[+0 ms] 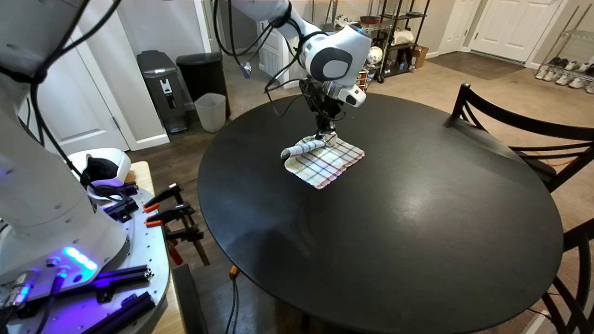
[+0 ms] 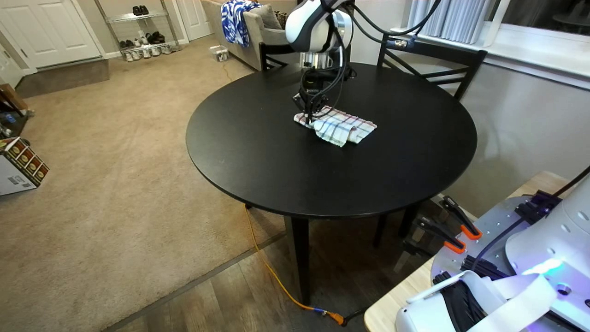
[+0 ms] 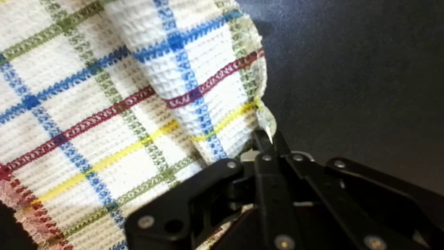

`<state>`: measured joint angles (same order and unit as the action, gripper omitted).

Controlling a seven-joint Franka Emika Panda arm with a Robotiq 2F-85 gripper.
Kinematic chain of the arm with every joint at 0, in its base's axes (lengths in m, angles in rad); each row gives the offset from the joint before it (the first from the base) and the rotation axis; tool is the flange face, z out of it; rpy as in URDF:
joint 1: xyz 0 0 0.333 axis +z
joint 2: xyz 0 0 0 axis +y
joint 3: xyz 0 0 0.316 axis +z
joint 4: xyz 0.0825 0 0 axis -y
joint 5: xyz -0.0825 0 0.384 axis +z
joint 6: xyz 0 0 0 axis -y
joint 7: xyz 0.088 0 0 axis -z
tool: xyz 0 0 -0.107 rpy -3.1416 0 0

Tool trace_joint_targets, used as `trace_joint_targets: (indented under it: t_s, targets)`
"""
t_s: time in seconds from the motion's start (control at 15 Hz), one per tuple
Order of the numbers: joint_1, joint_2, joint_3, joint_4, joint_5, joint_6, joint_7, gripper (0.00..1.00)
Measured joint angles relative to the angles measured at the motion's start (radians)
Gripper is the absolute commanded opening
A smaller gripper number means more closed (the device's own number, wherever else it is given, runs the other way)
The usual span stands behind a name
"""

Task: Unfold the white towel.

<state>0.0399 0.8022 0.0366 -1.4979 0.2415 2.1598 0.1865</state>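
Your wrist view crops the waffle-weave towel (image 3: 131,104) from 9 to 12 o'clock; at 6 the gripper (image 3: 273,137) covers more of it, and you lose the hem between the fingers (image 3: 283,146). In both exterior views that grip is too small for you to read, and your Panda arm (image 1: 341,55) is cut off at 12. In an exterior view a folded-over flap (image 2: 333,133) hides the towel beneath, and the VR headset (image 2: 461,302) is cropped between 4 and 5 o'clock.

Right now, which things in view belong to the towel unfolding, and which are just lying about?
Part of the job:
white towel, partly folded on the black table
fingers, closed on its edge

Just about the room:
small white bin
patterned box
blue-and-white blanket
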Motion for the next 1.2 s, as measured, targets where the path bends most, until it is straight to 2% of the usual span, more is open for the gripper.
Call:
trace_joint_targets:
  t_s: [0.6, 1.2]
  targets:
    - [-0.009, -0.081, 0.037, -0.139, -0.014, 0.004, -0.221, 0.01]
    - [-0.013, -0.199, 0.038, -0.268, -0.046, 0.060, -0.312, 0.01]
